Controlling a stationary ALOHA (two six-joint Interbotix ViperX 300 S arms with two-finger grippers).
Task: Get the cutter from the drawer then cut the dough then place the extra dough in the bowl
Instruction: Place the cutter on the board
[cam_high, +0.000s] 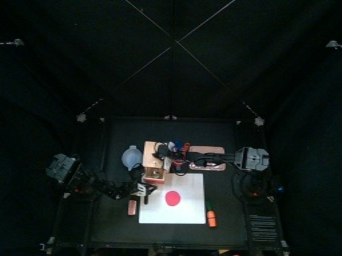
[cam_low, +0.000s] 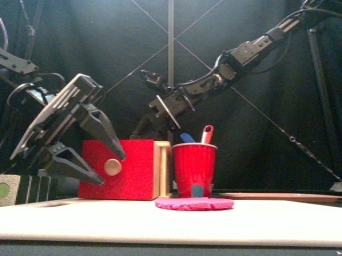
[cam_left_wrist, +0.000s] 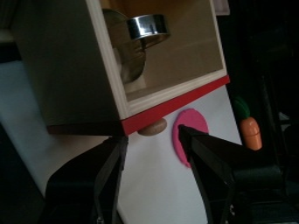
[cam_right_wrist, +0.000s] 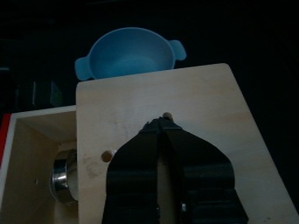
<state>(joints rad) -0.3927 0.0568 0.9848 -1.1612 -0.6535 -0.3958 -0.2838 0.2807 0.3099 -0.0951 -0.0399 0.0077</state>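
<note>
Cutter (cam_left_wrist: 149, 26) in open drawer (cam_left_wrist: 177, 54) (seemingly untouched)

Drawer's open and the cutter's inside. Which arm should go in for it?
Left. The left gripper is open right in front of the open drawer, with the cutter in plain view inside. The right gripper is shut over the wooden box top.
</note>
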